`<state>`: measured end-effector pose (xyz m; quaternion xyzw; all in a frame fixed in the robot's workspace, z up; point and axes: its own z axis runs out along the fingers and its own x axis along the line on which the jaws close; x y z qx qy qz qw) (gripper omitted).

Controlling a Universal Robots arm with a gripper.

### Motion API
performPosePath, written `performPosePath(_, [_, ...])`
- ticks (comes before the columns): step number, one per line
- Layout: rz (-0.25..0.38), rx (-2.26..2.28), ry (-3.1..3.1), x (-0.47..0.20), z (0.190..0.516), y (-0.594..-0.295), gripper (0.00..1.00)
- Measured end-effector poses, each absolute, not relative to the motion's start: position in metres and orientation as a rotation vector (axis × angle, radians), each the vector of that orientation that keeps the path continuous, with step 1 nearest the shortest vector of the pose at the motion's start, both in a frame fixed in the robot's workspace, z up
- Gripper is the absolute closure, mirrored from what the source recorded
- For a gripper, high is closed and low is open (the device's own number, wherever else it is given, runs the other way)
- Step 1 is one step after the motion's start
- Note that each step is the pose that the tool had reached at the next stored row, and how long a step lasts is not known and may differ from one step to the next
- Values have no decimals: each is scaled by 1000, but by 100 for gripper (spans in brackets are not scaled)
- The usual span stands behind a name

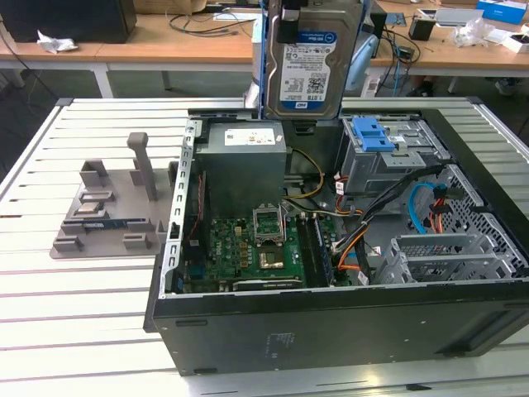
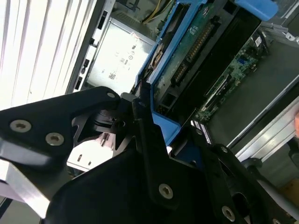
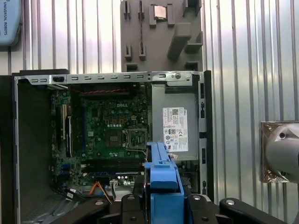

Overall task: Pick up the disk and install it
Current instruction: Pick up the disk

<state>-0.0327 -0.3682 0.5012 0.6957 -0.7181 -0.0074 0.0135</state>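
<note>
The gripper (image 3: 163, 206) is clamping the disk (image 1: 307, 70) by its blue side rails, its black fingers (image 3: 130, 207) pressing in from either side, so the jaws are closed on the drive and not standing apart. The disk is hanging on edge in the air, label facing the exterior camera, high over the open computer case (image 1: 331, 327) and touching nothing below. I judge this to be the carrying stage of the install. Doing it well means holding the drive plumb, with its rails square to the guides of the drive cage (image 1: 376, 141), and staying clear of the loose cables (image 1: 388, 194) beside that cage. The wrist seems to be pointing straight down, since the first wrist view is looking squarely into the case at the motherboard (image 3: 112, 126) and the power supply (image 3: 175, 128). Beyond the case, a grey fixture (image 1: 107, 211) is lying on the slatted table (image 1: 74, 331), well apart from the disk.
</note>
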Motion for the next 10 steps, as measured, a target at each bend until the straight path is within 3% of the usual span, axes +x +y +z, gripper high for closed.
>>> performPosePath(10, [-24, 2167, -2237, -26, 501, -395, 63])
